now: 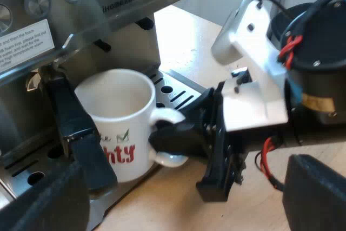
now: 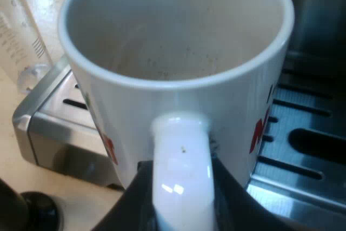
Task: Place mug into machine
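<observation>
Steel espresso machine: we see its front and dials rising beyond our right gripper, on the far side of the mug it holds.
Table: pale wood, under both grippers.
Drip tray: slotted metal, just ahead of and below the right gripper's fingers; its corner lies under the mug.
Mug: white with red lettering, upright and empty, over the drip tray's near corner beneath the machine's front. We cannot tell whether its base rests on the grid.
Right gripper: closed on the mug by its handle, one black finger on each side of the loop.
Left gripper: fingers spread wide with nothing held, hovering near the mug and just beside the right gripper.
Dark handle: reaches out from the machine's front, just beside the mug, on the side away from the right gripper.
Measuring glass: clear with printed marks, beyond the tray's corner from the right gripper.
Black knob: on the table, close beside the right gripper.
</observation>
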